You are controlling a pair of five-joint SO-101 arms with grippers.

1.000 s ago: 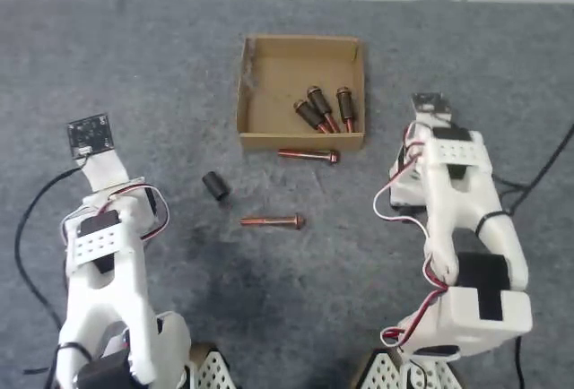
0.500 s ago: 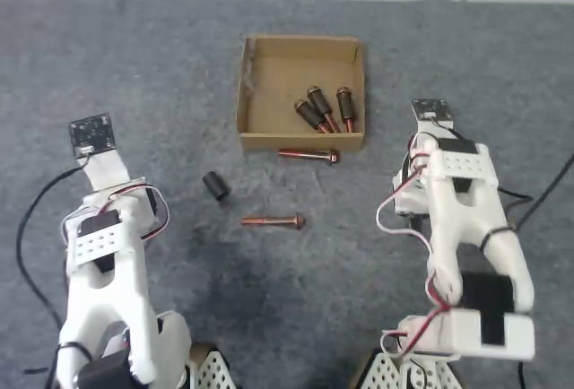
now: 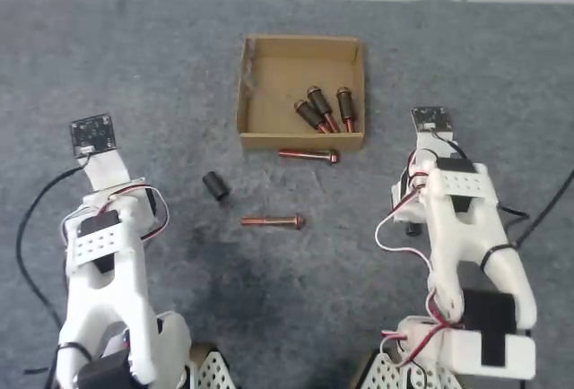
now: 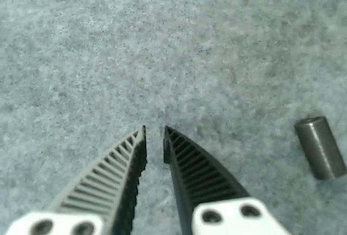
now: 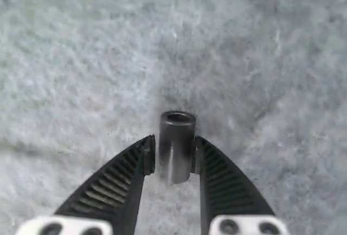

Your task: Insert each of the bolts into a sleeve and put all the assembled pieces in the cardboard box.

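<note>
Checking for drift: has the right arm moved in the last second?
Yes. The right arm has pulled back toward its base, farther from the cardboard box.

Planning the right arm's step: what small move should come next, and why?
Probably grip the sleeve and carry it toward the loose bolt farther from the box: the right hand has its open jaws on both sides of the sleeve, and that bolt lies bare on the carpet.
</note>
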